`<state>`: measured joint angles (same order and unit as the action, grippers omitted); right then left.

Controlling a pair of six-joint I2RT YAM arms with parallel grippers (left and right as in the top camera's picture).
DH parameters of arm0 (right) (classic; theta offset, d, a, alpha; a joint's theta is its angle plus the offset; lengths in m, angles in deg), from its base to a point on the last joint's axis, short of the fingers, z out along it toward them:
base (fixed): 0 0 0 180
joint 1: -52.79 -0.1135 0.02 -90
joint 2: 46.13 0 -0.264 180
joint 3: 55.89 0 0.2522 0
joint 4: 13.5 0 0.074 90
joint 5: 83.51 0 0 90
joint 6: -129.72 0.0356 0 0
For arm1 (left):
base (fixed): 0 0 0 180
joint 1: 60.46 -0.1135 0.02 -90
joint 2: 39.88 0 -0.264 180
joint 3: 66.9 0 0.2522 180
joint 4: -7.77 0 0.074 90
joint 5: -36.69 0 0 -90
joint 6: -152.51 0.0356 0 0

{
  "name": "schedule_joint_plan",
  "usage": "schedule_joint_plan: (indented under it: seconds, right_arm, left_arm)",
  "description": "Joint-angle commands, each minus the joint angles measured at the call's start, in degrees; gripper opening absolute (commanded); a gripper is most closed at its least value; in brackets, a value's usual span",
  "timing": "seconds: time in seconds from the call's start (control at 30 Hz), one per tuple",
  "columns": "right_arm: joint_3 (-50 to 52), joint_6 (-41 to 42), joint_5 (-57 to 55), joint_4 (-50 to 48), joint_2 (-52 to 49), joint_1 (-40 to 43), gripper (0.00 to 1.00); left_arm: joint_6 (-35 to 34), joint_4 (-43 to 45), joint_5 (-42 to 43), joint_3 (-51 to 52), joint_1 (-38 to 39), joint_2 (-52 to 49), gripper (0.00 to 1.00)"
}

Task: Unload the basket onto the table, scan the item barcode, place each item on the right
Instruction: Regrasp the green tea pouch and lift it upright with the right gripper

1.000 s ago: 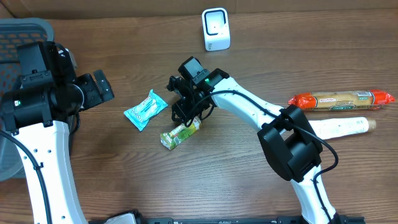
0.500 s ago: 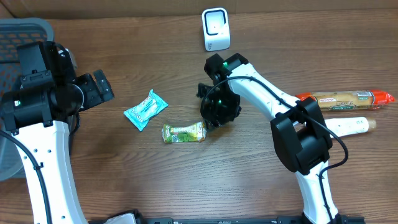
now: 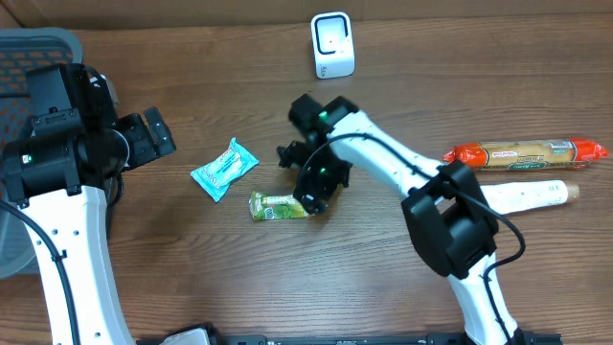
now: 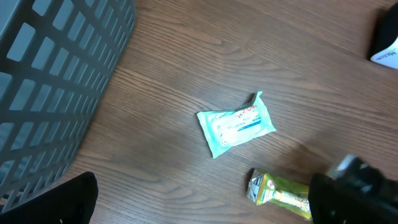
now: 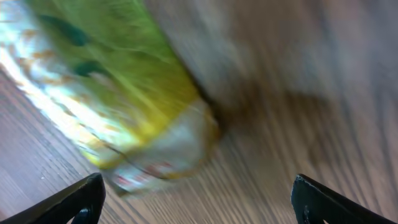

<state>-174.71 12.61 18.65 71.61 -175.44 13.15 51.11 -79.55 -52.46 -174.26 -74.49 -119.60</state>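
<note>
Hovering over the 3 o'clock end of the green snack packet (image 3: 278, 205), the right gripper (image 3: 311, 192) had its jaws spread wide and gripped nothing. From where I stood the packet lay flat on the wooden table (image 3: 383, 287), near the middle, with its long axis running roughly 9 to 3 o'clock. Through the right wrist camera, blurred as it was, the two fingertips (image 5: 81, 199) sat far apart in the lower corners. The packet's crimped end sat up toward 10 o'clock of them, so it looked ahead of the fingers rather than between them.

The white scanner (image 3: 332, 45) stood upright at about 1 o'clock from the packet, well apart, at the far edge. The left gripper (image 3: 153, 137) was also wide open and empty, out at 9 o'clock beside the grey basket (image 3: 38, 48), with a teal wipes sachet (image 3: 223, 169) between it and the packet. I judged the right arm plainly the nearer one. To pick up, it would need to come toward 9 o'clock and close across the packet's short width before carrying it to the scanner.
</note>
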Motion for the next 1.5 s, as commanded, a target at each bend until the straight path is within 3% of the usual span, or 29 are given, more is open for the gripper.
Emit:
schedule_joint_plan:
  seconds: [0.0, 0.6, 0.8, 0.9, 1.1, 1.47]
  right_arm:
    - [-1.5, -4.9, -2.3, -0.4, 0.6, -3.3, 0.96]
    - [0.9, -9.9, -2.1, -5.4, 0.5, -4.0, 0.93]
    - [1.5, -12.0, -1.5, -5.7, 0.2, -4.0, 0.63]
    - [1.6, -12.0, -1.6, -5.7, 0.2, -4.0, 0.35]
    - [1.6, -11.6, -2.1, -5.7, 0.2, -3.7, 0.04]
    - [0.3, 10.5, -5.7, -5.4, 0.2, 2.2, 0.04]
  left_arm:
    - [1.1, 0.1, 0.2, -1.0, -0.2, -0.2, 0.99]
    - [1.1, 0.1, 0.2, -1.0, -0.2, -0.2, 0.99]
    - [1.1, 0.1, 0.2, -1.0, -0.2, -0.2, 0.99]
    - [1.1, 0.1, 0.2, -1.0, -0.2, -0.2, 1.0]
    - [1.1, 0.1, 0.2, -1.0, -0.2, -0.2, 1.0]
    - [1.1, 0.1, 0.2, -1.0, -0.2, -0.2, 1.0]
